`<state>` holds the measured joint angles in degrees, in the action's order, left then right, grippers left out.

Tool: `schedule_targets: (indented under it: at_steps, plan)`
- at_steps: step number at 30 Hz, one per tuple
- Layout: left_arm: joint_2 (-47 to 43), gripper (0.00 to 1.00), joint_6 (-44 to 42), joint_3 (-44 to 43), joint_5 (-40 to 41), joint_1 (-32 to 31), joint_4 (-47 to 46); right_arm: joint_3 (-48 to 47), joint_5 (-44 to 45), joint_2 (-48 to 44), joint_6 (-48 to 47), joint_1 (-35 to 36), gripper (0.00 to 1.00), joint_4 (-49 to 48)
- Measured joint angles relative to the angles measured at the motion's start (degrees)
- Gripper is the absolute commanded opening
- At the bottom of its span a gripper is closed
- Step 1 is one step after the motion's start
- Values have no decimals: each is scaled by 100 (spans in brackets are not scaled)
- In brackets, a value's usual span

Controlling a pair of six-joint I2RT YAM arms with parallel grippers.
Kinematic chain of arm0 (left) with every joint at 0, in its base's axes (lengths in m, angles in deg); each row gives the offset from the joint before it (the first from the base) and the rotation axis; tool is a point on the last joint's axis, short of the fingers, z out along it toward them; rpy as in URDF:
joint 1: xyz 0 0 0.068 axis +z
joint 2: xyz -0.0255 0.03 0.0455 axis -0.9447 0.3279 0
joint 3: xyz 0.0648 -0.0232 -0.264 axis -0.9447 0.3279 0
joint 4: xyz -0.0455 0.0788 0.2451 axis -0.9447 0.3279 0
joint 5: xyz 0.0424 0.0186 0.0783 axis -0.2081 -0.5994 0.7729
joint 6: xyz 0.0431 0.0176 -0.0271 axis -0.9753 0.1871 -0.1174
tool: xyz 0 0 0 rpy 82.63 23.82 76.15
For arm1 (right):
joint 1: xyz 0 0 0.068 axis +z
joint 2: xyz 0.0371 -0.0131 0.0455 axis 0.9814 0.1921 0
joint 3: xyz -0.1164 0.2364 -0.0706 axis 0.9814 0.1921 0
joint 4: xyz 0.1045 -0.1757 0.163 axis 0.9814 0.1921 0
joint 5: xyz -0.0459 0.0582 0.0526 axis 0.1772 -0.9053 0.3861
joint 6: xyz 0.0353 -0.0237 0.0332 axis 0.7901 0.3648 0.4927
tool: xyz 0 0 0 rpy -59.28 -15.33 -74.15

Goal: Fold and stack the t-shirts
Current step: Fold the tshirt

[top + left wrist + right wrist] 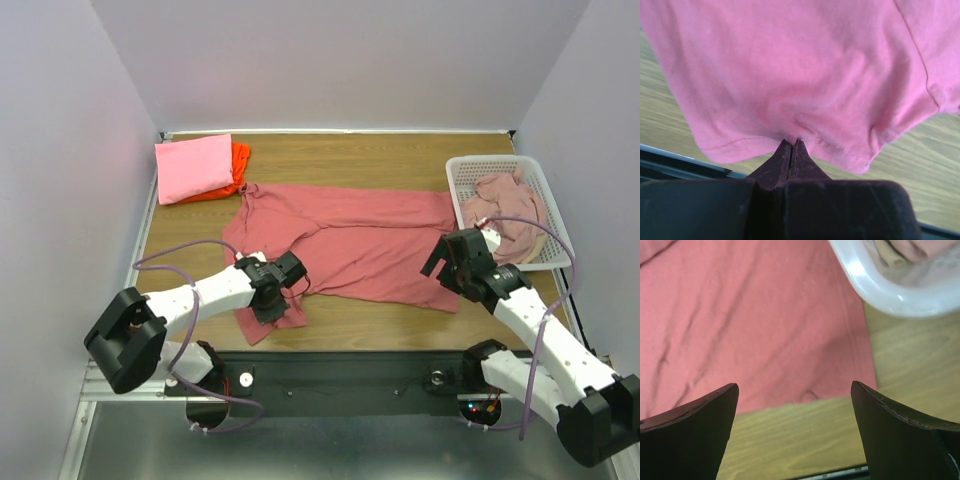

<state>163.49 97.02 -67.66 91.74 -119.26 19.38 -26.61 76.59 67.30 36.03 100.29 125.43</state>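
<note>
- Where the upper right of the top view holds a white mesh basket point(470, 172), pale pink shirts point(505, 210) lie crumpled inside.
- Upper left: bright pink shirt point(195, 168) folded atop an orange-red one point(240, 160).
- Centre: rose-red shirt point(360, 235) spread out, long axis left-right; left gripper point(791, 147) jaws pinch its lower-left hem, right gripper point(794, 385) jaws spread above its lower-right corner.
- Wooden table point(380, 150), plain pale walls point(350, 60).

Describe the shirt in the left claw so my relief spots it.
At the middle of the table, between the folded stack far left and the white basket at right, lies the large rose-red t-shirt. It is the only one spread open, its near left corner pinched in the left claw.
</note>
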Motion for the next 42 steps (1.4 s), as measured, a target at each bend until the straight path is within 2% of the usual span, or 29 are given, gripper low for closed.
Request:
schedule_targets:
  at_steps: [2,6,11,16,20,27,29,32,33,34,35,41,42]
  plan:
    - [136,0,-46,-133,149,0,153,11,-72,-251,251,0,100,374]
    - [133,0,-122,-203,275,0,341,166,-120,-337,702,0,100,527]
    - [-181,0,-516,-133,4,0,-2,688,-192,-70,1329,0,99,767]
    - [-61,0,-702,-133,17,0,-31,745,-2,-37,1729,0,89,798]
    - [-22,0,-798,-136,39,0,-31,750,168,166,1860,0,75,651]
    - [-22,0,-905,-136,59,0,-35,855,264,826,1853,0,70,212]
    - [-22,0,-909,-136,57,2,-35,855,332,999,1834,0,62,74]
    - [-22,0,-925,-136,57,9,-37,855,380,1060,1781,9,54,72]
    - [-22,0,-942,-136,57,15,-39,855,398,1062,1762,9,45,72]
    - [-22,0,-946,-136,59,17,-39,857,417,1071,1731,9,42,79]
    - [-22,0,-957,-136,57,26,-39,857,431,1075,1685,9,30,74]
    - [-20,0,-1045,-157,94,90,-31,1025,468,861,1644,7,2,-127]
    - [-20,0,-1073,-181,105,98,-31,1034,463,848,1635,7,0,-162]
